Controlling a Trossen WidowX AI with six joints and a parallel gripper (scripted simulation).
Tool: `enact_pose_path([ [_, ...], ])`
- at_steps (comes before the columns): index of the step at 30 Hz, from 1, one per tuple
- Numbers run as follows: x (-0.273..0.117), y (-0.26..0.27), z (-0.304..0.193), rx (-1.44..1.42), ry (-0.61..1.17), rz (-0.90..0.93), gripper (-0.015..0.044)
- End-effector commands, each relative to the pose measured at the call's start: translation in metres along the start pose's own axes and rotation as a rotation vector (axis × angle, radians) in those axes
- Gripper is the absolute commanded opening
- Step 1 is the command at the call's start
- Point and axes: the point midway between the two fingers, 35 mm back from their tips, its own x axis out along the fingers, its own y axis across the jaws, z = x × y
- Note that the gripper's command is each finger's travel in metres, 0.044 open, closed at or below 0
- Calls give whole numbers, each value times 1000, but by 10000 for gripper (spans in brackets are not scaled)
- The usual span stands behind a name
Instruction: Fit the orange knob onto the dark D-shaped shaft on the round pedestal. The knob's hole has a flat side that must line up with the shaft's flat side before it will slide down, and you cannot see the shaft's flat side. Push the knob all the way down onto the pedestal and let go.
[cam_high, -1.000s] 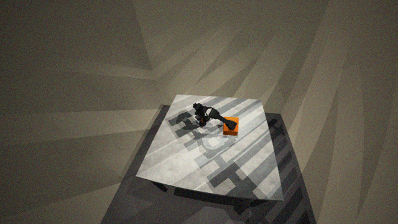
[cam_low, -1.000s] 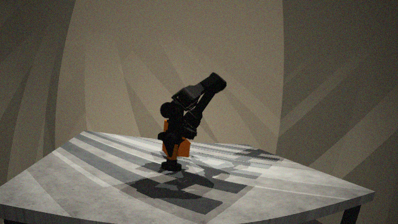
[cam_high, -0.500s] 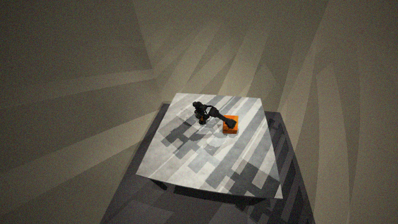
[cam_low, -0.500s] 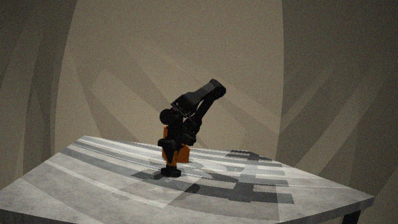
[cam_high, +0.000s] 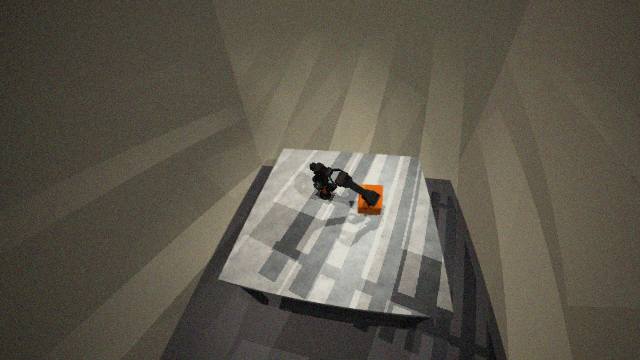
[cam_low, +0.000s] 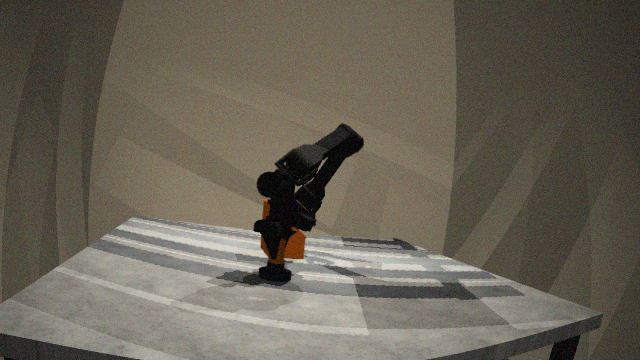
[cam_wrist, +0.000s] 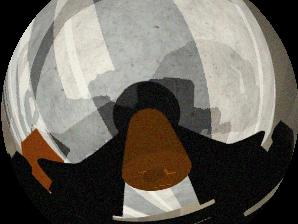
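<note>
The orange knob (cam_high: 325, 190) (cam_low: 280, 254) (cam_wrist: 152, 145) stands upright, its lower end meeting the dark round pedestal (cam_high: 325, 197) (cam_low: 275, 274) (cam_wrist: 145, 92). No gap shows between them in the exterior view, but I cannot tell for certain whether the knob is fully seated. My gripper (cam_low: 277, 246) (cam_wrist: 149, 131) points down over the pedestal and is shut on the knob, with a black finger at each side in the wrist view. The shaft is hidden by the knob, and its flat side cannot be seen.
An orange block (cam_high: 364, 210) (cam_low: 296, 246) (cam_wrist: 37, 150) sits at the arm's base, to one side of the pedestal. The black arm reaches from there over the pedestal. The pale table (cam_high: 260, 250) (cam_low: 320, 320) is crossed by stripes of light and shadow.
</note>
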Motion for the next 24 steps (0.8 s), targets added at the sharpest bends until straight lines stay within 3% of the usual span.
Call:
enact_pose_path([
  [1, 0, 0, 0, 0, 0, 0, 236],
  [9, 0, 0, 0, 0, 0, 0, 440],
  [16, -3, -1, 0, 0, 0, -1, 440],
  [21, -82, -3, -1, 3, 4, -3, 440],
  [24, -94, -1, -1, 1, 3, -1, 440],
])
